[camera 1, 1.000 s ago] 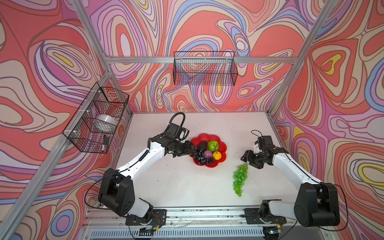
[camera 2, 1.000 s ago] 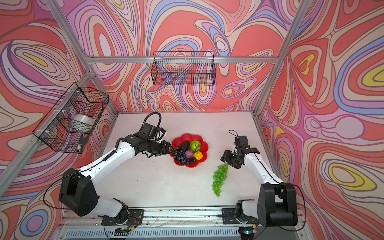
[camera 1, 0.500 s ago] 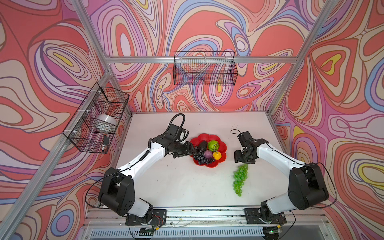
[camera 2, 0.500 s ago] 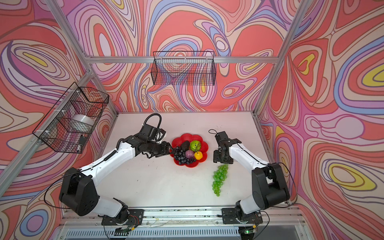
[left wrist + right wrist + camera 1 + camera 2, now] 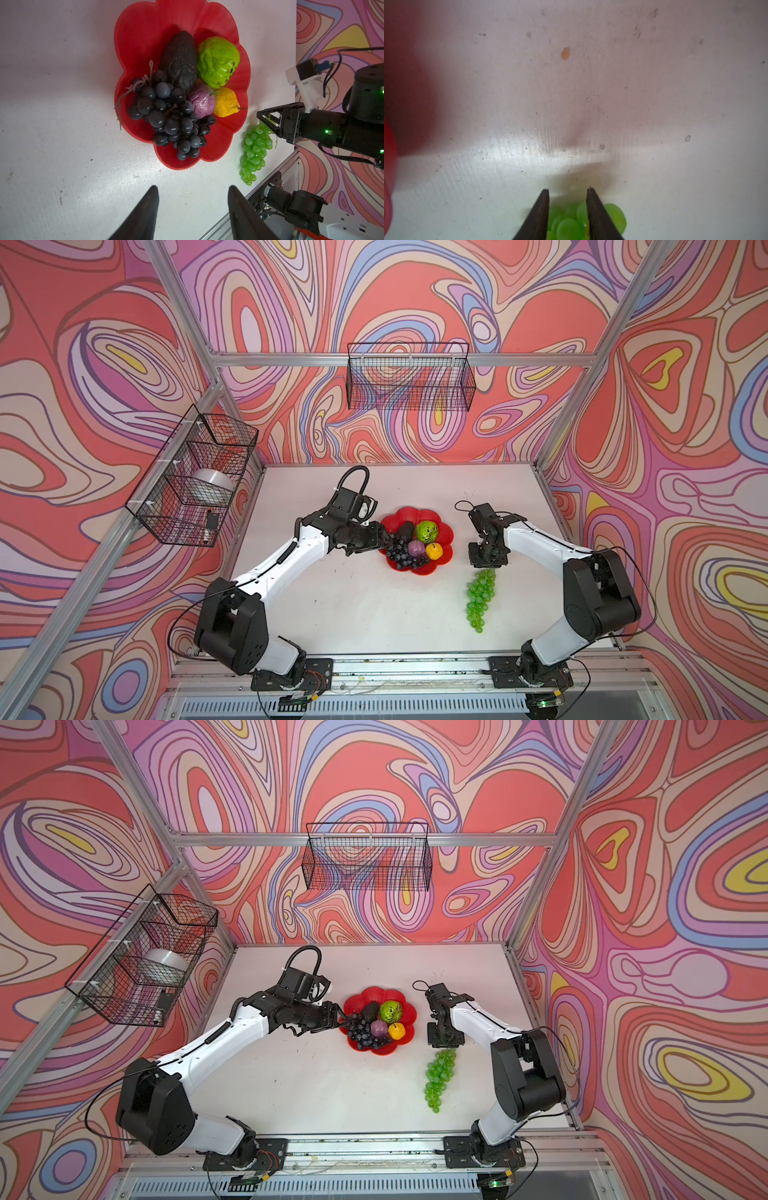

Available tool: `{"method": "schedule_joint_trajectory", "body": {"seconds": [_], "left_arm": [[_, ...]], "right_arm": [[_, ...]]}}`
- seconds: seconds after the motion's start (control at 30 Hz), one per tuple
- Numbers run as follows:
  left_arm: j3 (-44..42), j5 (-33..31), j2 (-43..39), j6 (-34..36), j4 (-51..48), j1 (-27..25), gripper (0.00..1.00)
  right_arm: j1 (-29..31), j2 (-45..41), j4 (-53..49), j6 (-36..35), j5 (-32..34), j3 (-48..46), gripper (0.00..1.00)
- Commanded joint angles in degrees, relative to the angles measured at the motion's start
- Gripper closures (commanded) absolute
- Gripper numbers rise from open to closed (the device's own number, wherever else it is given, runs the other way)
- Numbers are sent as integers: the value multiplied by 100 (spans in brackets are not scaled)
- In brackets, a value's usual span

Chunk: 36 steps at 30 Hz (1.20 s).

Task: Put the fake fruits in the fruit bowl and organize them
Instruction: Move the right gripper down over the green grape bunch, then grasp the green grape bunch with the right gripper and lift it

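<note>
The red scalloped fruit bowl holds a dark purple grape bunch, a blackish avocado, a lime-green lumpy fruit, a small purple ball and a yellow-orange fruit. To the right of the bowl, the green grape bunch lies on the table. My right gripper points down onto its top end, with its fingers closed in on the upper grapes. My left gripper hovers open and empty at the bowl's left edge.
A black wire basket on the left wall holds a silver bowl. Another wire basket hangs on the back wall. An aluminium rail runs along the table's front edge.
My right arm swung in from the right, came down over the top of the green grape bunch, and its jaws narrowed onto the grapes. The left arm has not moved.
</note>
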Motion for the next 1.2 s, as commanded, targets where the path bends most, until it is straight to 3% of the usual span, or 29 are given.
{"method": "schedule_joint_trajectory", "body": {"seconds": [0.0, 0.13, 0.2, 0.73, 1.17], "left_arm": [[-80, -34, -62, -27, 63, -21, 43], [-98, -53, -97, -25, 63, -25, 43], [-106, -52, -106, -27, 53, -15, 43], [-54, -11, -36, 6, 41, -22, 43], [-93, -145, -217, -4, -59, -22, 43]], "right_arm": [[29, 81, -34, -20, 139, 156, 75], [30, 73, -38, -79, 267, 227, 88], [30, 32, -51, -97, 304, 228, 100], [32, -462, -403, -21, 292, 444, 100], [29, -1307, -1307, 137, -583, 1115, 100]]}}
